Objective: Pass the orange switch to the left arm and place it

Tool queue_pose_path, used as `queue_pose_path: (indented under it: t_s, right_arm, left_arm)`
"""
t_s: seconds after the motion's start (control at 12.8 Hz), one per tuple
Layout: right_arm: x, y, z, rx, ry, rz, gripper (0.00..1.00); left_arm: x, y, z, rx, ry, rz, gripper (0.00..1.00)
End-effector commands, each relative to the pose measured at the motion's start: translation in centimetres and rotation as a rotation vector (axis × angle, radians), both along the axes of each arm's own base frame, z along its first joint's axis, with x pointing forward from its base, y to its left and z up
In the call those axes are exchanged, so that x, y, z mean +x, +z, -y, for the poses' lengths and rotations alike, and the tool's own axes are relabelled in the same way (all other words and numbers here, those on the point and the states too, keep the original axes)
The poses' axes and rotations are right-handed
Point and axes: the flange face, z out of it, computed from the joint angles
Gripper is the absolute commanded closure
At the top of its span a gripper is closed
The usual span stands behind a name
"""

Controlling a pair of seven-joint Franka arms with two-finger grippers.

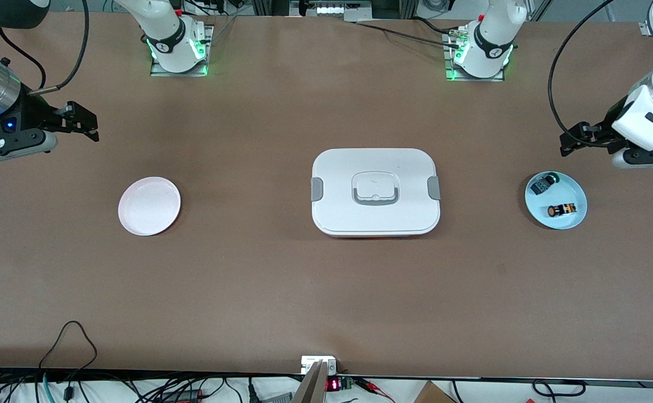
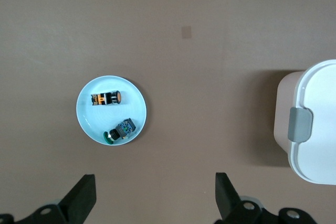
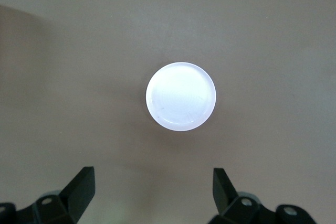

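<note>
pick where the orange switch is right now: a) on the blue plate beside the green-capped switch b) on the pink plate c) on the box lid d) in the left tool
a: the orange switch lies on the blue plate beside the green-capped switch.

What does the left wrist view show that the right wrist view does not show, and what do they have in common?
Only the left wrist view shows the blue plate carrying the orange switch and the green-capped switch, plus one end of the white box with a grey clip. Only the right wrist view shows the empty pink plate. Both share the brown table and a pair of open black fingers at the picture's edge: the left gripper in its own view, the right gripper in its own, each holding nothing.
</note>
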Motion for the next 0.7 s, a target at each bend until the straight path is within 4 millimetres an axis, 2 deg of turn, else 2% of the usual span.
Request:
queue_pose_path:
  t_s: [0.0,0.62]
  right_arm:
    - [0.0,0.61,0.03,-0.007,-0.011,0.006,0.0]
    - [-0.02,0.67,-0.07,-0.005,-0.011,0.006,0.0]
  left_arm:
    - [0.87,0.49,0.13,-0.016,0.001,0.0,0.0]
    - [0.81,0.41,0.61,-0.066,0.001,-0.014,0.0]
